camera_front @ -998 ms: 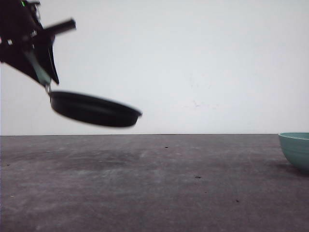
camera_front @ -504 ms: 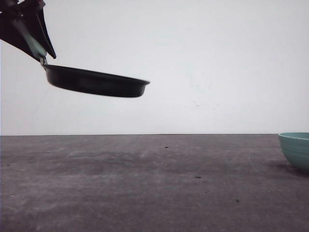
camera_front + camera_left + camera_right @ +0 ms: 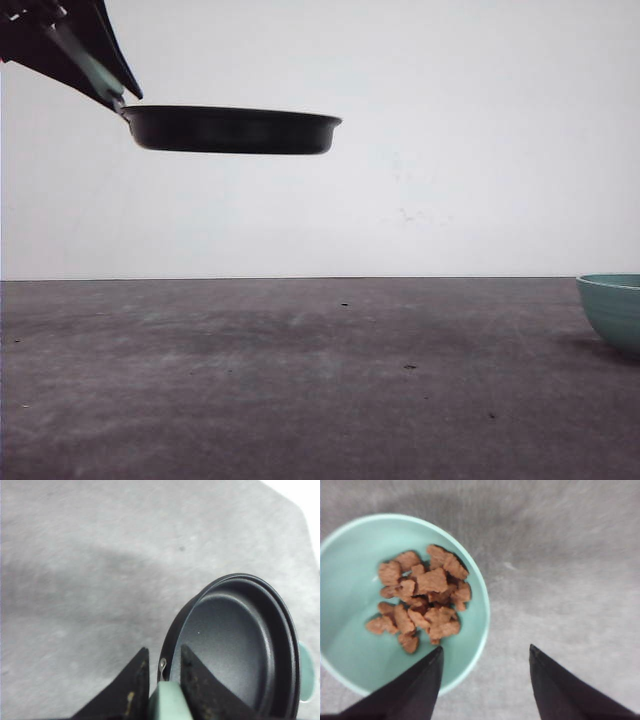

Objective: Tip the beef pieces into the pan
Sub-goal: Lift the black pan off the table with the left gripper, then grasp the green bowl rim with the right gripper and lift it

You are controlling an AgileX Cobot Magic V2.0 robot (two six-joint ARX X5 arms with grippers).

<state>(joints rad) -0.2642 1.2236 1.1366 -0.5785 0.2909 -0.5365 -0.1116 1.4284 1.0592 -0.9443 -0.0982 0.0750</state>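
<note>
Left gripper [image 3: 162,680] clamps the short pale mint-green handle [image 3: 169,702] of the shallow round black frying pan [image 3: 232,130], holding it high above the grey table [image 3: 300,380], roughly level in the front view, probably so it can take a pour without anything sliding out. In the left wrist view the pan's dark interior [image 3: 235,645] is empty and a rivet sits where handle meets rim, between the two black fingers [image 3: 135,685]. Middle of the table is bare apart from a few dark specks, so nothing blocks a path between pan and bowl. Far right edge of the front view: teal bowl [image 3: 612,310] resting on the table, well apart from the pan. Right wrist view looks down into this bowl [image 3: 470,630]; small reddish-brown beef pieces [image 3: 422,597] lie heaped in its bottom, none poured yet. Right gripper [image 3: 485,685] hovers above the bowl's near rim with jaws spread wide, gripping nothing, one finger over the bowl, the other over table. Judgement: bowl not yet grasped, and pan and bowl need to come together before pouring; the gap is the main obstacle.
</note>
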